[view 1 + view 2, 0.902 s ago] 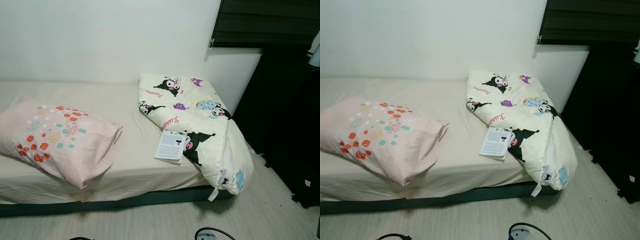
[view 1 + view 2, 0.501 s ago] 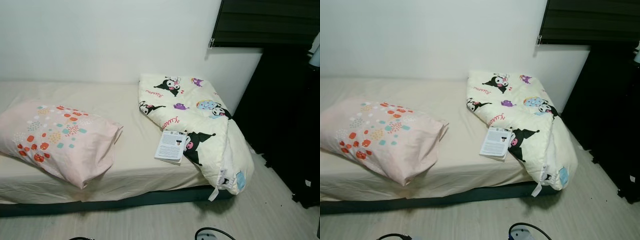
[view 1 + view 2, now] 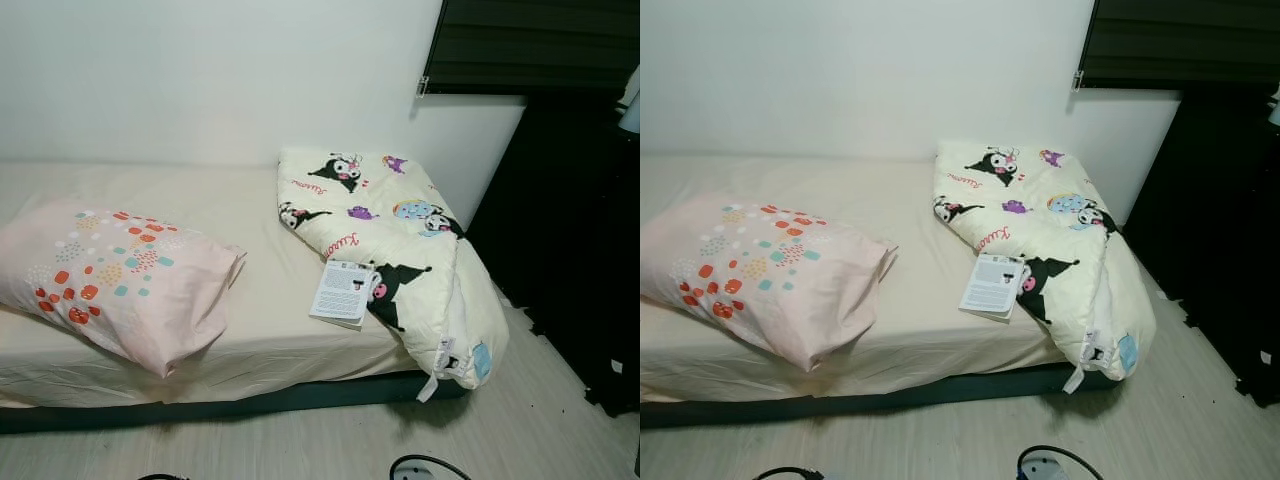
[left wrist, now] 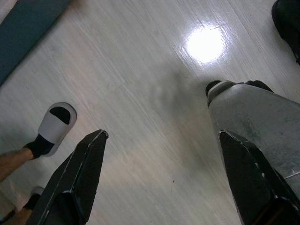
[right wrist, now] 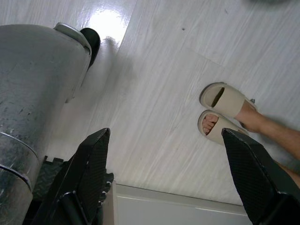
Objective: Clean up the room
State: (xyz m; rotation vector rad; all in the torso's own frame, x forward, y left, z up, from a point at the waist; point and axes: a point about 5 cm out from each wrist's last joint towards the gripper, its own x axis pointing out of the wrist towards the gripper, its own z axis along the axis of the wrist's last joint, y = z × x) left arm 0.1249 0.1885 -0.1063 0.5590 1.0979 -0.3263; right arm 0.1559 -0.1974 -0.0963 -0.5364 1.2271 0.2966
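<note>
Left eye view: white paperback book (image 3: 343, 293) on bed (image 3: 200, 350), 12 o'clock, well apart from tools.
Left tool (image 4: 161, 136): fingers apart, over floor.
Right tool (image 5: 166, 133): fingers apart.

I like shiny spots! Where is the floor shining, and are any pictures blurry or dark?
Left wrist view: a bright white glare patch on the pale floor, with a soft shadow beside it. Right wrist view: a smaller glare near the top. Eye views: sharp and evenly lit on the bed, but the black curtain on the right is too dark to show detail.
</note>
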